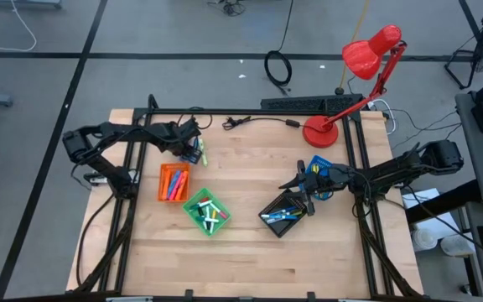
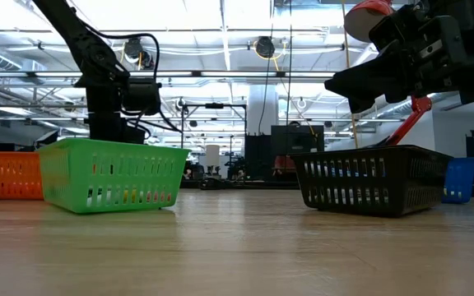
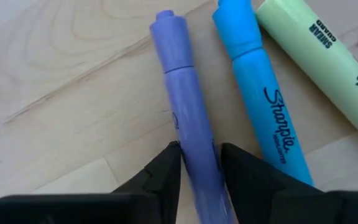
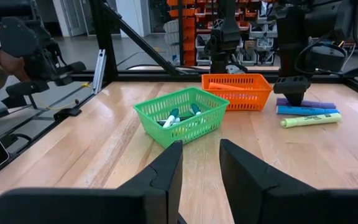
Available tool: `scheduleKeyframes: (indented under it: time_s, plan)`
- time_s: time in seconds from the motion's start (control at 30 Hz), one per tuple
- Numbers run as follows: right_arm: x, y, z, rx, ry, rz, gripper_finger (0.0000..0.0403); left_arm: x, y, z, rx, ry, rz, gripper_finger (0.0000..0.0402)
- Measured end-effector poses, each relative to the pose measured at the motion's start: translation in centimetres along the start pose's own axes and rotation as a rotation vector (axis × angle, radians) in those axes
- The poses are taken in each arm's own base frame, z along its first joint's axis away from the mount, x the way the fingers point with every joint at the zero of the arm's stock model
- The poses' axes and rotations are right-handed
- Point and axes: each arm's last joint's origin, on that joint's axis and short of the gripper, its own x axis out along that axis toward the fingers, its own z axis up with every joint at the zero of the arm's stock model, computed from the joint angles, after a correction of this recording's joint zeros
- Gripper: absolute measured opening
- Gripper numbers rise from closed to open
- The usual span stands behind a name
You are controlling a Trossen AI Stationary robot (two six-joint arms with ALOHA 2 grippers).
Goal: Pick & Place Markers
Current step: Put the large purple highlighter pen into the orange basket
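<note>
Three markers lie side by side on the wooden table at its far left: a purple one (image 3: 185,106), a blue one (image 3: 260,106) and a yellow-green one (image 3: 319,56). My left gripper (image 3: 201,165) points steeply down over them and is closing on the purple marker. In the right wrist view the same gripper (image 4: 291,96) stands at one end of the row. My right gripper (image 4: 201,168) hovers level near the black tray (image 1: 285,214). A small gap shows between its fingers, with nothing in it. My left gripper has the purple marker's barrel (image 3: 194,146), back from the cap, between its two fingers, one on each long side. The fingers come from above, pointing steeply down, and lie across the marker. The marker lies flat on the table beside the blue one.
An orange tray (image 1: 173,182) and a green tray (image 1: 206,211) with markers sit just nearer than the left gripper. A blue tray (image 1: 319,165) is by the right arm. A red desk lamp (image 1: 367,59) and a black cable (image 1: 258,122) are at the far edge. Bare wood lies toward the near edge.
</note>
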Motion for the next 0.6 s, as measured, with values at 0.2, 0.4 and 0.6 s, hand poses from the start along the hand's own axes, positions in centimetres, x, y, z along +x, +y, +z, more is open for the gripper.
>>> scheduleKeyframes:
  time_s: [0.2,0.4,0.6]
  plan:
    - [0.0,0.0,0.0,0.0,0.0,0.0,0.0093,0.03,-0.1,0.04,0.0,-0.01,-0.002,0.0103]
    - [0.0,0.0,0.0,0.0,0.0,0.0,0.0093,0.03,-0.23,0.0,0.005,-0.014,-0.002,0.0094]
    - [0.0,0.0,0.0,0.0,0.0,0.0,0.0093,-0.01,-0.49,-0.12,0.017,-0.021,0.005,0.0093]
